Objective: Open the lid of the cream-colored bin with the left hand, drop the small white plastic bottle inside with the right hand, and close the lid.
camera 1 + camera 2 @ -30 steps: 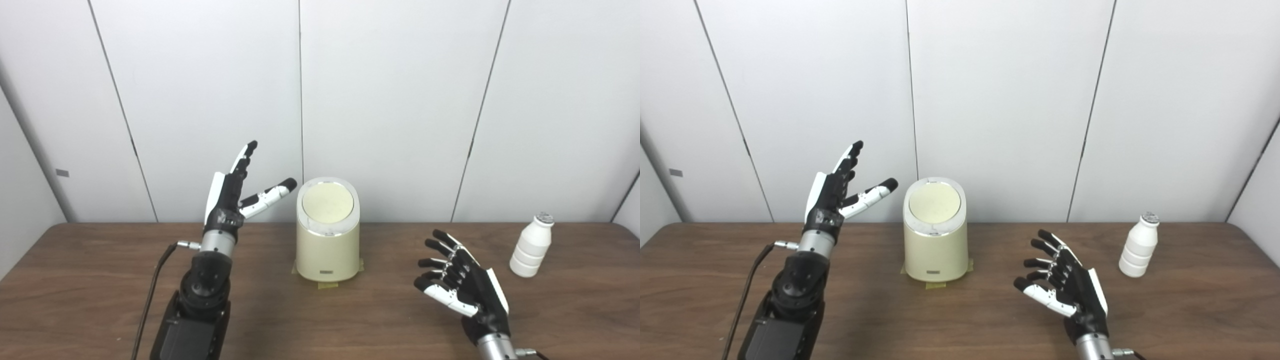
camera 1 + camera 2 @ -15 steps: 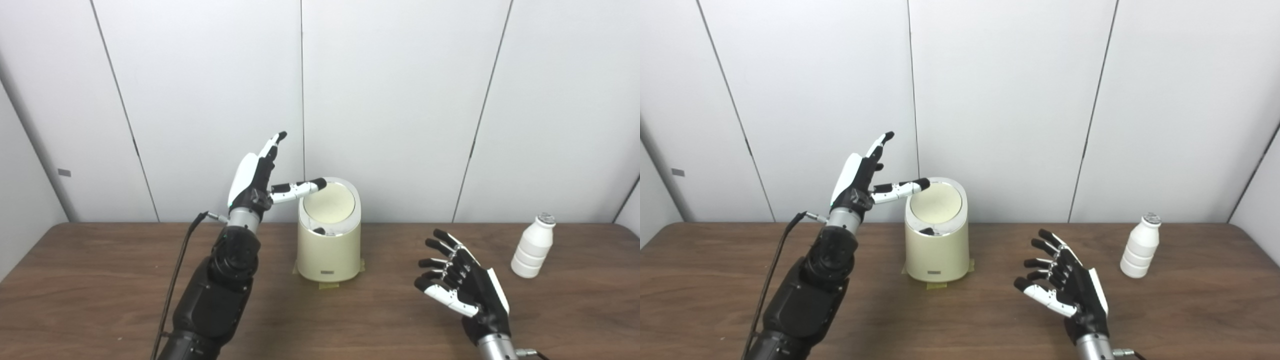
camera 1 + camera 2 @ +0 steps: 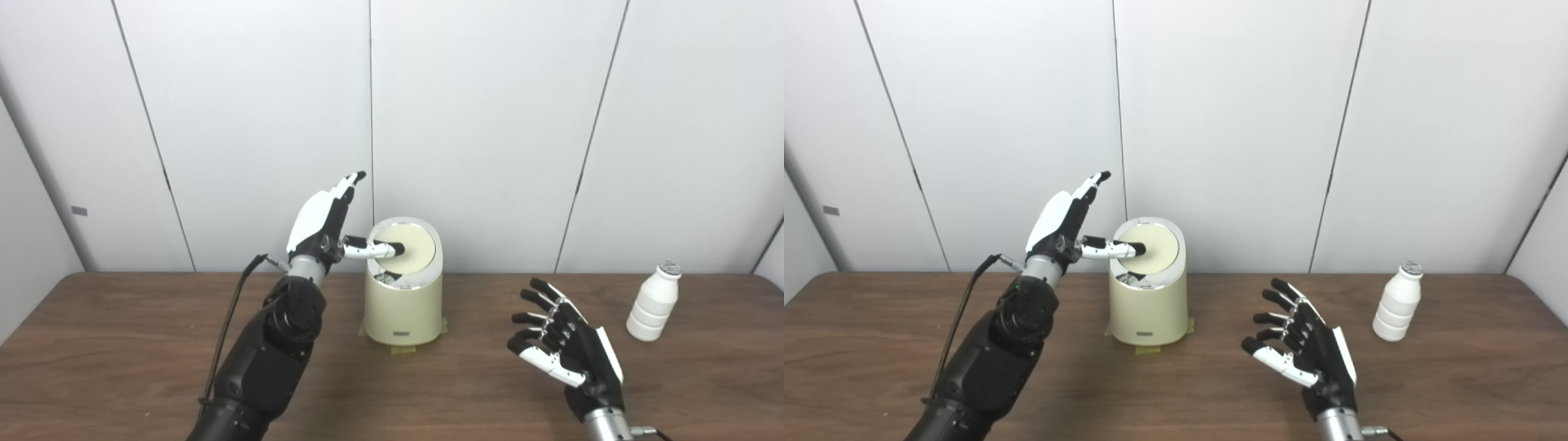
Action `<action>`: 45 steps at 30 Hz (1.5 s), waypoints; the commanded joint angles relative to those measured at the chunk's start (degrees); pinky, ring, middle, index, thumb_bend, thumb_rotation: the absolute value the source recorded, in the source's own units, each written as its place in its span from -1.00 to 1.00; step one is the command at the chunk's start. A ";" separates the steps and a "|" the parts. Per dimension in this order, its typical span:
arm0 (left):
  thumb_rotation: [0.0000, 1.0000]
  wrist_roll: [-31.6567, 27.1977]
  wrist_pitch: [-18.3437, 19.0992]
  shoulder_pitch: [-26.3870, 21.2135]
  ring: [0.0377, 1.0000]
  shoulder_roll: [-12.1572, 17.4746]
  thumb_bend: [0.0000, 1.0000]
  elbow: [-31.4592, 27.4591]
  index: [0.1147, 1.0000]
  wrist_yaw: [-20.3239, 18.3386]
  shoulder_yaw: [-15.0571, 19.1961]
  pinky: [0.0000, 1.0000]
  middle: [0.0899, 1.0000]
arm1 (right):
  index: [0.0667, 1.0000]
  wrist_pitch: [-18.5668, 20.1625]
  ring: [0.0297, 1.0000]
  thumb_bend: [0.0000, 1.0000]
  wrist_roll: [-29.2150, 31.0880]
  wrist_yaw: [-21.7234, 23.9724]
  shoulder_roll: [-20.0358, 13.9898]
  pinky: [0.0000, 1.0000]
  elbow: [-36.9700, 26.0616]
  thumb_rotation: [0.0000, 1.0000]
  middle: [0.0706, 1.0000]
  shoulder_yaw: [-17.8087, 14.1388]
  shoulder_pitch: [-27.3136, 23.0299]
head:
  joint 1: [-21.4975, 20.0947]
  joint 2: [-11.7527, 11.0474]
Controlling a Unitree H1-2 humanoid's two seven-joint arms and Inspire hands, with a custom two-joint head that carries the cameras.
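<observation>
Now left hand [image 3: 321, 223] thumb over the lid [image 3: 409, 246], formerly beside it.

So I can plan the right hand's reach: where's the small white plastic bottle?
The small white plastic bottle stands upright at the wooden table's far right, beyond the open right hand.

No text can be read; the small dark label low on the bin [image 3: 402, 334] is illegible.
</observation>
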 commanded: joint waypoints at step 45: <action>-0.81 32.52 13.36 -6.75 1.00 7.00 1.00 -3.19 1.00 -14.36 -21.67 1.00 1.00 | 0.60 0.07 0.25 0.72 -1.18 -1.22 0.28 0.04 -2.81 -0.47 0.54 -0.45 -2.09 | -0.27 1.28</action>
